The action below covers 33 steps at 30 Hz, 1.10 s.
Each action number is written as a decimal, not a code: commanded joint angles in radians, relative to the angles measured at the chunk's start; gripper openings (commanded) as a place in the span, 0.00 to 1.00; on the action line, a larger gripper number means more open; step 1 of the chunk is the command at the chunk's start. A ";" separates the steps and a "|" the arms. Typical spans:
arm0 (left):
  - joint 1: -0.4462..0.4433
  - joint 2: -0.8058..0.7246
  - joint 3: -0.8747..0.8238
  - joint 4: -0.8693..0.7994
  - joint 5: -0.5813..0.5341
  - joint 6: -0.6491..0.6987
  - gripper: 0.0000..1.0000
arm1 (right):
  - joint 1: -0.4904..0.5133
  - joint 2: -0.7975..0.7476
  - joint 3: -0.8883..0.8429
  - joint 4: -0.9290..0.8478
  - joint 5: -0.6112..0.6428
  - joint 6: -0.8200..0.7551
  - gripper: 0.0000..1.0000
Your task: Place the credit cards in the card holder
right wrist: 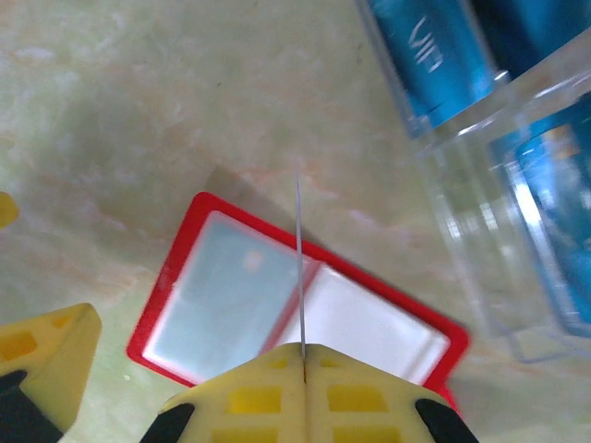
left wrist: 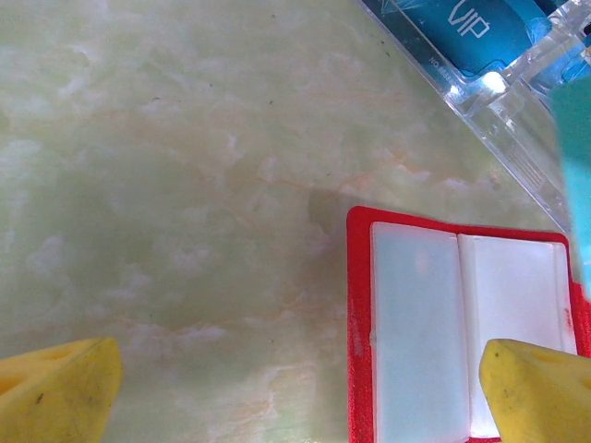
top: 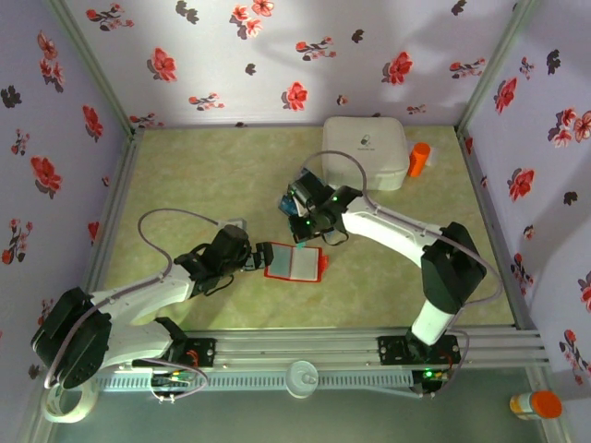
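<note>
The red card holder [top: 294, 262] lies open on the table, its two pale pockets facing up [left wrist: 416, 332] [right wrist: 231, 295]. My right gripper [top: 300, 220] [top: 305, 189] hangs above it, shut on a thin teal credit card seen edge-on [right wrist: 300, 258] between the yellow fingers [right wrist: 303, 355]; that card also shows at the right edge of the left wrist view [left wrist: 577, 157]. More blue credit cards [right wrist: 434, 65] stand in a clear plastic box [left wrist: 499, 83]. My left gripper [top: 263, 257] [left wrist: 295, 397] is open, low at the holder's left edge, one fingertip [left wrist: 540, 388] over a pocket.
A big white rounded box [top: 365, 148] and an orange bottle [top: 419, 159] stand at the back right. Floral walls close in three sides. The left gripper's yellow fingertip [right wrist: 46, 355] shows close beside the holder in the right wrist view.
</note>
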 commanded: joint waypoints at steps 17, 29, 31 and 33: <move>0.003 0.055 0.047 -0.060 -0.003 0.103 1.00 | -0.016 0.056 -0.164 0.285 -0.147 0.215 0.00; -0.022 0.145 0.098 -0.063 -0.006 0.152 1.00 | -0.028 0.109 -0.189 0.354 -0.196 0.244 0.00; -0.027 0.161 0.103 -0.061 -0.009 0.156 1.00 | -0.028 0.107 -0.195 0.358 -0.196 0.246 0.00; -0.031 0.179 0.108 -0.059 -0.013 0.162 1.00 | -0.028 0.106 -0.198 0.361 -0.195 0.249 0.00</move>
